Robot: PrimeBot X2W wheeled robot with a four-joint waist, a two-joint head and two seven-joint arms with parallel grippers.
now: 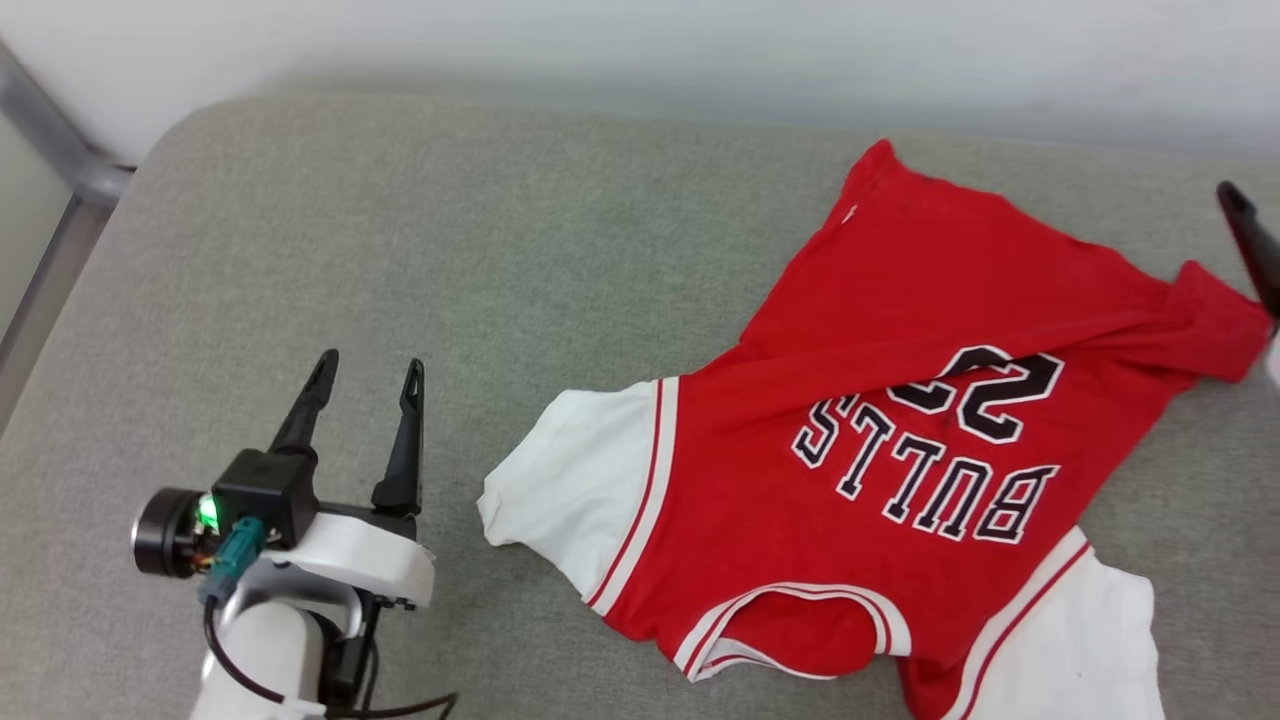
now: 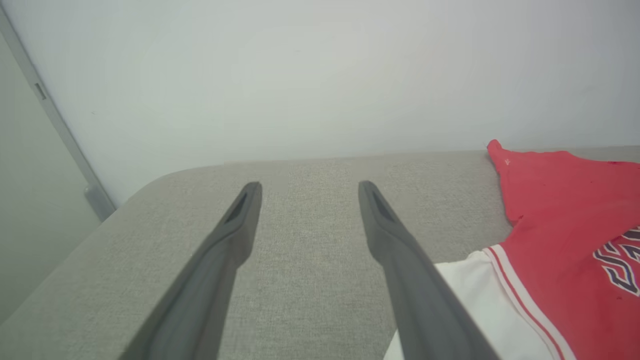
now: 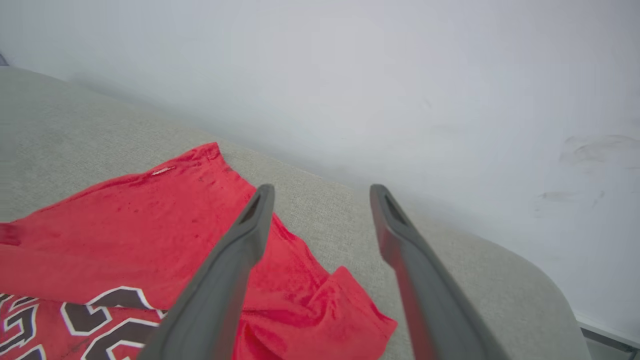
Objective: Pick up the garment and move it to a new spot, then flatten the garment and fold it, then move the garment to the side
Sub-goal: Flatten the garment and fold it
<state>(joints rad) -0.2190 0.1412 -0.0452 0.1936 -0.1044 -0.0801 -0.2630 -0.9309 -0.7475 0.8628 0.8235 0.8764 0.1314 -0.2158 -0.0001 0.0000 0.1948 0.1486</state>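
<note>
Garment [image 1: 880, 400]: red jersey with white short sleeves, lying chest-up on the right half of a grey upholstered cushion [image 1: 400, 250].

Orientation: collar toward the near edge, hem toward the pale wall [image 1: 640, 40]. The black lettering and number read upside down in the head view. The long axis runs from the collar at the near side, away and slightly to the right.

Spread: one white sleeve lies out to the left. The other is at the near right, cut off by the picture's bottom edge. The right hem corner is bunched and folded, and the body is creased across the middle.

Edges: the far-left hem corner lies near the cushion's back edge under the wall.

Open room: broad bare cushion to the left of the jersey, reaching a rounded far corner beside a metal frame [image 1: 60, 150].

Left gripper [image 1: 369, 365]: fingers apart, nothing between them, over bare cushion just left of the left sleeve.

Right gripper [image 3: 324, 200]: fingers apart, holding nothing, above the bunched hem corner.
</note>
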